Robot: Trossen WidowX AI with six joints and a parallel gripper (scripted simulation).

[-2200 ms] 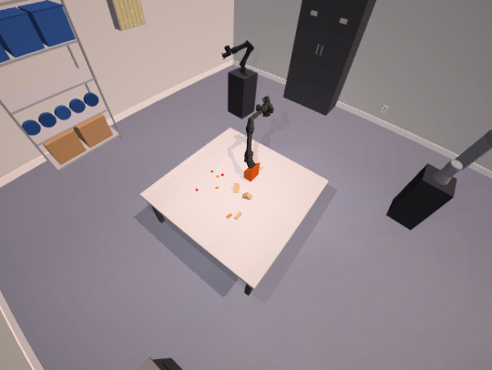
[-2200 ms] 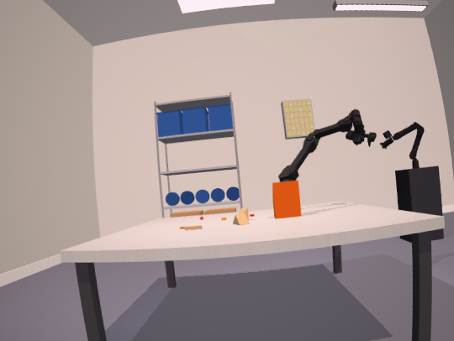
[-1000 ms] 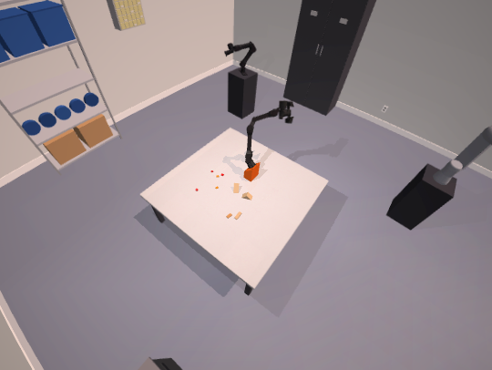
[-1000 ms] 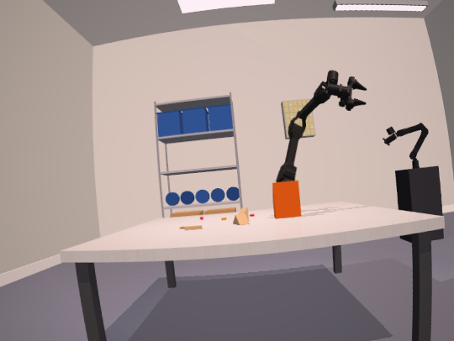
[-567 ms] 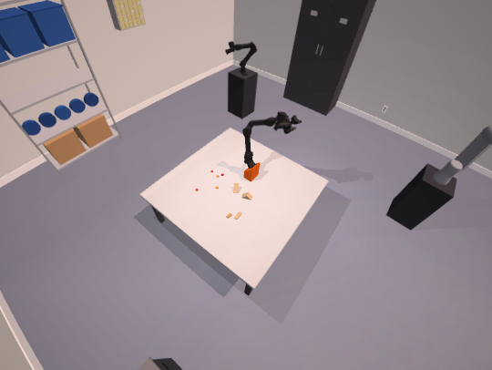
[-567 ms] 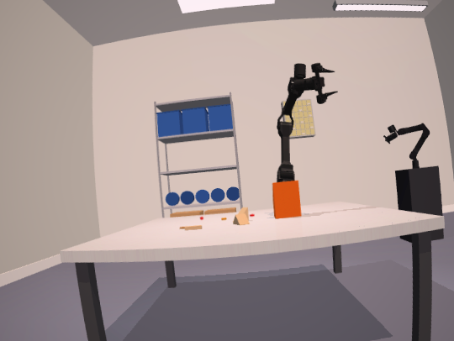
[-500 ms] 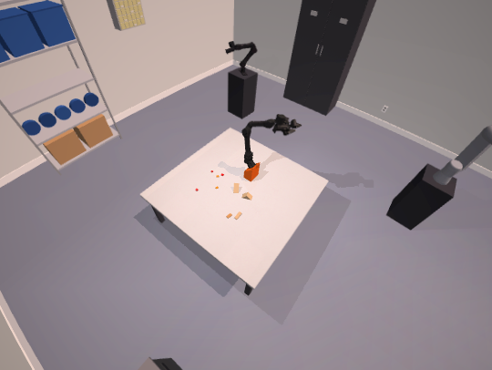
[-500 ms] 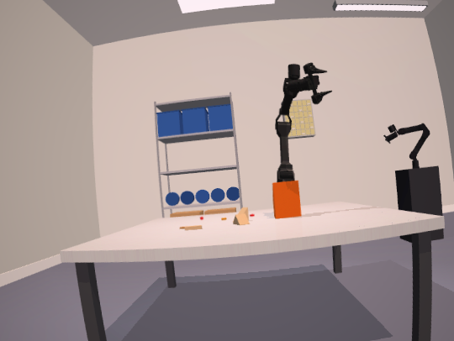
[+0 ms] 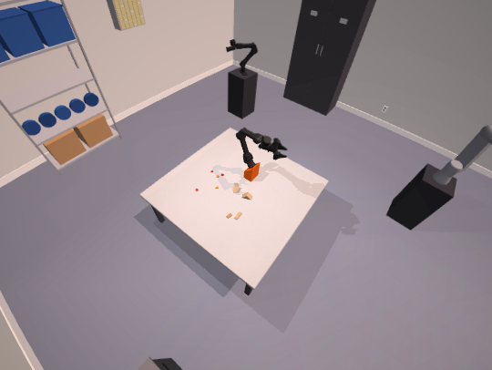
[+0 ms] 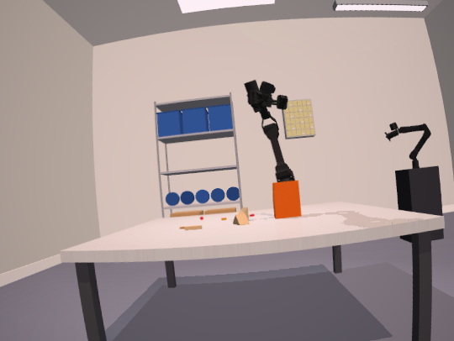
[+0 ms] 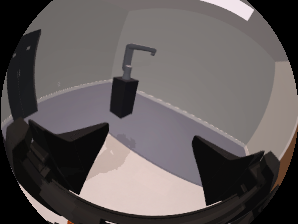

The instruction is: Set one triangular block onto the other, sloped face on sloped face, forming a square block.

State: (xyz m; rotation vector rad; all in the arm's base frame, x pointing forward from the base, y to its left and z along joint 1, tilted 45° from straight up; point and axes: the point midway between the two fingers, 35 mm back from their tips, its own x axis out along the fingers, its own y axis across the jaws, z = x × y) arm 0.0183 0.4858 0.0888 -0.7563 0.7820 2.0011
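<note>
Two light wooden blocks lie apart on the table (image 9: 264, 246) (image 10: 126, 248), in front of the orange box. The nearer one (image 9: 247, 196) (image 10: 242, 220) shows a triangular end and sloped faces. The other (image 9: 236, 187) is a little behind it in the top view. In the exterior view the two overlap, and the rear one is mostly hidden, so its pose is hard to tell. My gripper (image 9: 285, 152) (image 11: 152, 134) is open and empty, high above the table and away from both blocks. The wrist view shows neither block.
The orange box (image 9: 251, 172) (image 10: 287, 199) stands at the arm's base. Two small flat wooden pieces, one darker (image 9: 229, 215) and one lighter (image 9: 238, 215), lie toward the front. Several tiny red and orange bits, such as a red one (image 9: 197, 190) (image 10: 202, 218), lie to the left.
</note>
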